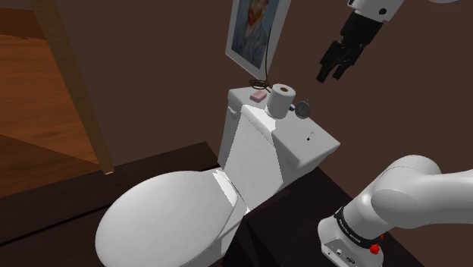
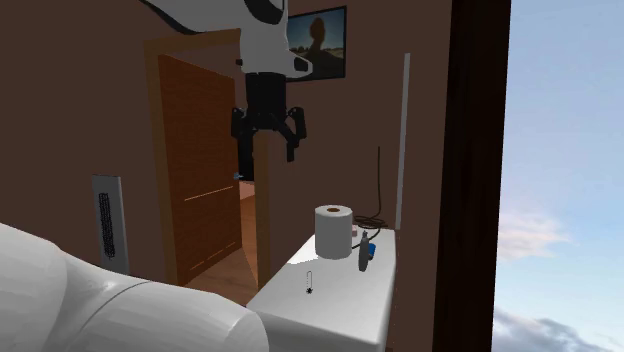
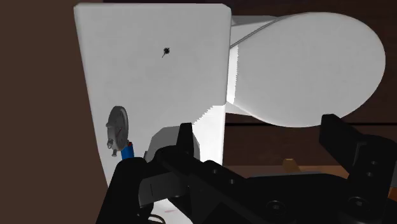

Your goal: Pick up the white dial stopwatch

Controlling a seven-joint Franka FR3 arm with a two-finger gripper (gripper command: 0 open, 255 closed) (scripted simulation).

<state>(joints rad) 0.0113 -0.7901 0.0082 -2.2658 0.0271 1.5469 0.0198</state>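
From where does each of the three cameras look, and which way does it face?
Shoulder view: beside the arm's base, facing down over the toilet tank; the base, a white link and the open gripper show.
Second exterior view: near the arm, facing along the tank toward a brown door; a white link shows close by, the gripper above.
Wrist view: on the hand, facing down at the tank and toilet lid; both black fingers show.
Both exterior views share the paper roll beside the stopwatch.

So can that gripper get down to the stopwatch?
Probably yes: the open gripper hangs above the tank, with nothing between it and the stopwatch, though the toilet roll stands close by.
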